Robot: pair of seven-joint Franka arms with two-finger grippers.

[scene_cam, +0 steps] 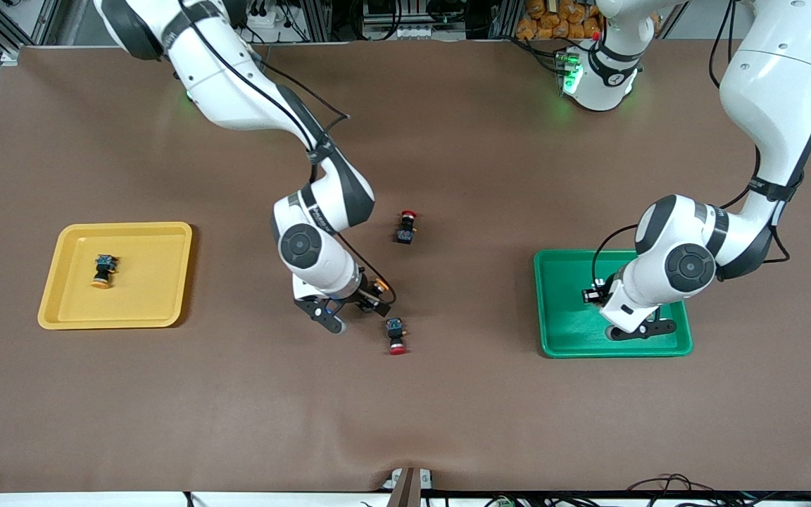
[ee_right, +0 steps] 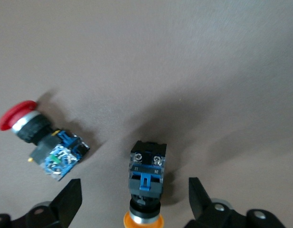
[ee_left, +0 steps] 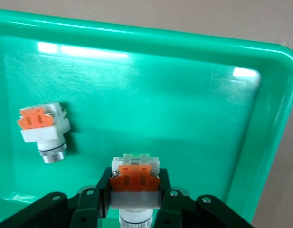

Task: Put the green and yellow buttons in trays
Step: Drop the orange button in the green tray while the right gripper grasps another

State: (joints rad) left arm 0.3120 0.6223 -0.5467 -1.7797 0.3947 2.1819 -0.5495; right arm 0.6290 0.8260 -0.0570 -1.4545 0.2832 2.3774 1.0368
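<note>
Red-cap btn (scene_cam: 396,336); 2 whitish orange-patched btns (ee_left: 43,129)

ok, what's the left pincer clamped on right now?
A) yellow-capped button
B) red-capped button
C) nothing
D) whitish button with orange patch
D: the left pincer is shut on a whitish button with an orange patch over the green tray, where a second whitish button lies.

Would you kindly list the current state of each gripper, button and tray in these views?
left gripper: shut on a whitish button, over the green tray
second whitish button: lying loose in the green tray
right gripper: open, straddling a yellow-capped button on the table
yellow tray: holds one yellow-capped button
two red-capped buttons: lying on the table, untouched
</note>
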